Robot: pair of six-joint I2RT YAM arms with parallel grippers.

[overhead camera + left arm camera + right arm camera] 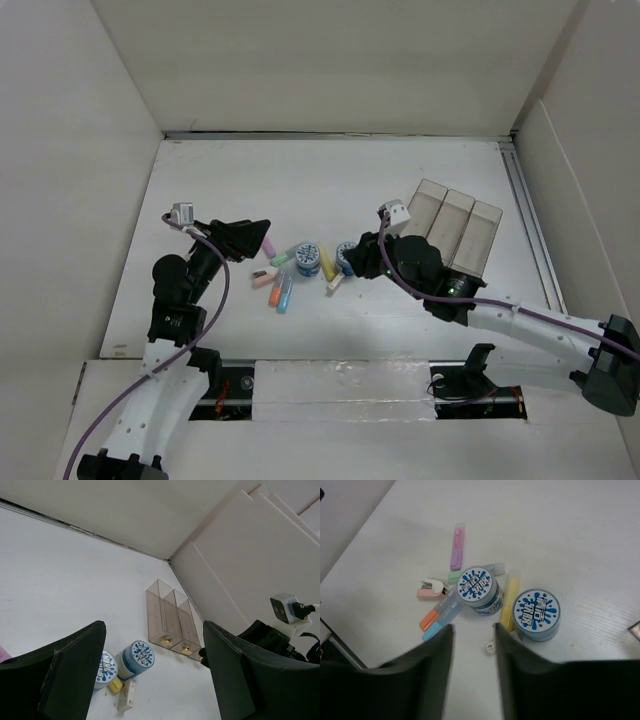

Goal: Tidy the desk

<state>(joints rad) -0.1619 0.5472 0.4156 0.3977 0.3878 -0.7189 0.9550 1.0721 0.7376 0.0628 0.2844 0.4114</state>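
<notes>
On the white desk (pixel 330 180) lies a cluster: two blue-lidded jars (pixel 308 258) (pixel 347 257), purple (pixel 268 244), green, yellow (pixel 327 266), orange and blue highlighters, a small pink item and a white eraser (pixel 335 284). My left gripper (pixel 250 232) is open and empty, just left of the cluster. My right gripper (pixel 362 258) is partly open and empty, right of the jars. In the right wrist view the partly open gripper (pixel 473 627) hangs above the desk, near the jars (pixel 477 587) (pixel 536 612) and the eraser (pixel 490 646). In the left wrist view the open gripper (pixel 154 630) frames a jar (pixel 137 657).
A translucent three-compartment tray (pixel 455 230) stands at the right, behind my right arm; it also shows in the left wrist view (pixel 170 620). Tall white panel walls bound the desk. A metal rail (pixel 530 220) runs along the right edge.
</notes>
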